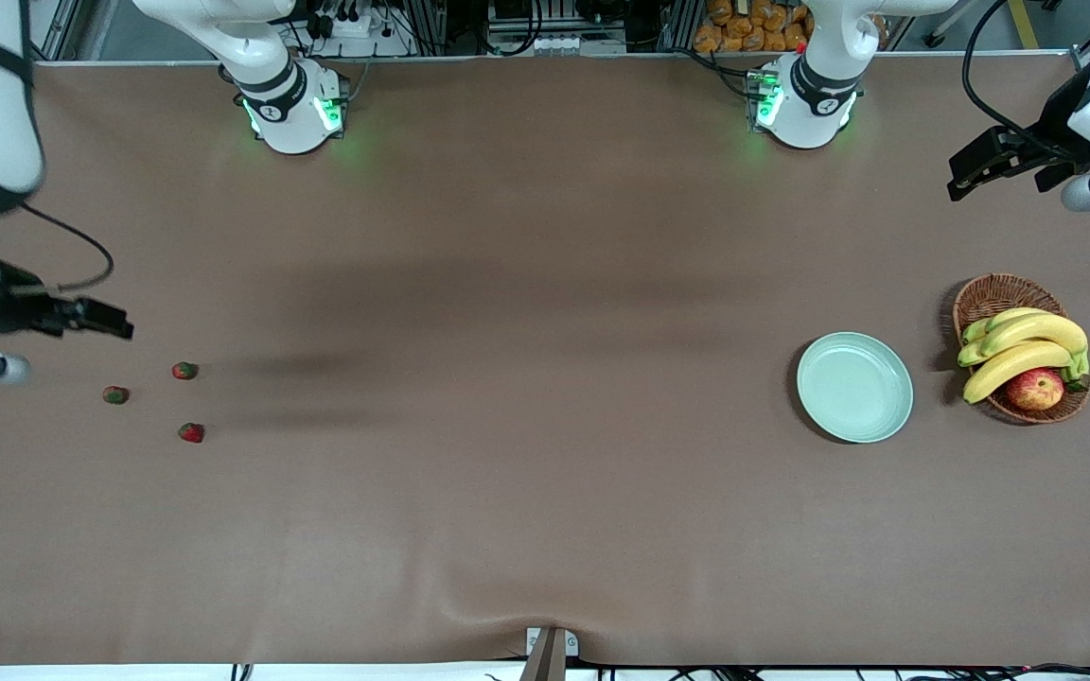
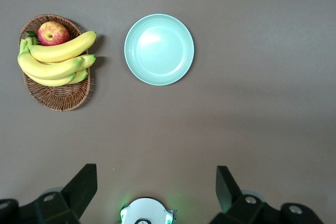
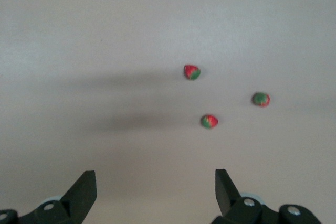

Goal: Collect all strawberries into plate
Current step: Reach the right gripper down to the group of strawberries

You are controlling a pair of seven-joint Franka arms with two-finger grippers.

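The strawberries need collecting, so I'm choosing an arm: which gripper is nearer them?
Right. The right gripper hangs open just beside the three strawberries at its end of the table; the left gripper, also open, is up at the plate's end.

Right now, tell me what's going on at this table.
Nothing has been picked up yet. Three strawberries lie loose on the table at the right arm's end. The right gripper hangs over the table beside them, jaws open and empty. The plate sits bare at the left arm's end, next to a basket holding bananas and an apple. The left gripper waits in the air at that end, jaws open, holding nothing.
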